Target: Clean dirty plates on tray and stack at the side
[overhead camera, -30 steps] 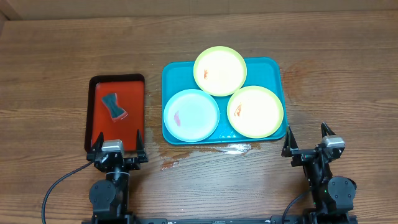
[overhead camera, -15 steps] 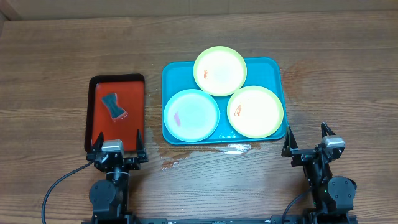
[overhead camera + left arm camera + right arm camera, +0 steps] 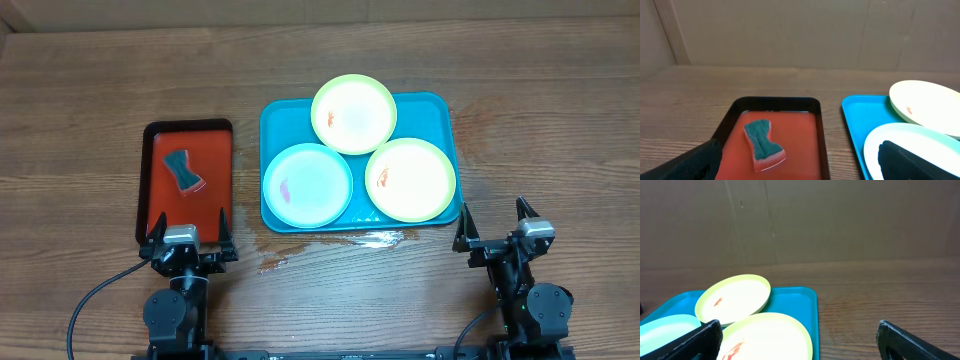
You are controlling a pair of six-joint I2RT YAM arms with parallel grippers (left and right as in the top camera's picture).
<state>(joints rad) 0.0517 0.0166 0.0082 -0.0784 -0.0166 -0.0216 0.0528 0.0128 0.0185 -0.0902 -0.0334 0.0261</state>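
Note:
The teal tray holds three plates, two with an orange-red smear and one with a pink smear. One yellow plate rests at the back, touching the others. The second yellow plate is at the front right and the light blue plate at the front left. My left gripper is open and empty at the near end of the red tray. My right gripper is open and empty, just right of the teal tray's near right corner. The plates also show in the right wrist view and the left wrist view.
A teal-and-pink sponge lies in the red tray with the black rim; it also shows in the left wrist view. A wet patch shines on the wood by the teal tray's near edge. A cardboard wall stands behind the table.

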